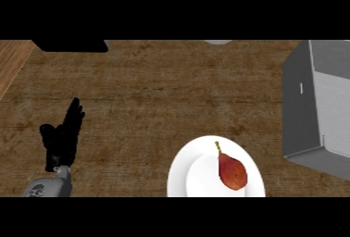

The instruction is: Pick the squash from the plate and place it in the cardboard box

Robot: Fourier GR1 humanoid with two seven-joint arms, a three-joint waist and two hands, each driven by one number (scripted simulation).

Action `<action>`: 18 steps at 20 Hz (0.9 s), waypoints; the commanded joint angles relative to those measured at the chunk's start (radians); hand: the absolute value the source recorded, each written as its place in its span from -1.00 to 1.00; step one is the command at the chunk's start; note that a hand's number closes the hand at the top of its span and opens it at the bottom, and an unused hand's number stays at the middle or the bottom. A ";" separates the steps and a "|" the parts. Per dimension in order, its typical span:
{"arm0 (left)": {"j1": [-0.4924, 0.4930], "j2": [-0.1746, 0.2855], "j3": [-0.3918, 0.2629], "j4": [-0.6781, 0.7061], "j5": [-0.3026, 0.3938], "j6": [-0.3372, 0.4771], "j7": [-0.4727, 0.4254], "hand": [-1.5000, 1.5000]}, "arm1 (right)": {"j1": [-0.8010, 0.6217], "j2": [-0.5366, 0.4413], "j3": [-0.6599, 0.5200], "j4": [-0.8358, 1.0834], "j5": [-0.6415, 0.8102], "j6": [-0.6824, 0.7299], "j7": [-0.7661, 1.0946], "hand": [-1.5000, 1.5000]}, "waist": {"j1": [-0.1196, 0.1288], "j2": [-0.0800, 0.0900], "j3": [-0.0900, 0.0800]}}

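Note:
A reddish-brown, pear-shaped squash (pixel 232 171) with a thin stem pointing away from me lies on a white plate (pixel 186 172) at the lower middle-right of the counter. A grey box (pixel 321 111) with open flaps stands at the right edge, just beyond the plate. My left hand (pixel 63 136) rests at the lower left with its fingers straight and pointing up, well left of the plate and holding nothing. My right hand does not show.
A black object (pixel 71 45) sits at the top left edge and a pale round thing (pixel 217 42) peeks in at the top middle. A lighter wooden strip (pixel 12 62) runs along the far left. Brown counter (pixel 157 92) spreads between them.

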 commanded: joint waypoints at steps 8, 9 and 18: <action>-0.030 -0.034 -0.035 0.031 -0.041 0.007 -0.003 0.00 | -0.416 0.217 0.219 0.617 0.197 0.008 -0.149 1.00 | 0.042 0.009 0.002; 0.001 -0.020 -0.021 0.022 -0.019 -0.022 -0.031 0.00 | -0.457 0.188 0.187 0.703 0.173 0.071 -0.196 1.00 | 0.033 0.006 0.001; -0.019 -0.045 0.000 0.072 -0.035 0.016 -0.068 0.00 | -0.634 0.336 0.129 1.006 0.082 0.216 -0.455 -1.00 | 0.011 0.004 0.001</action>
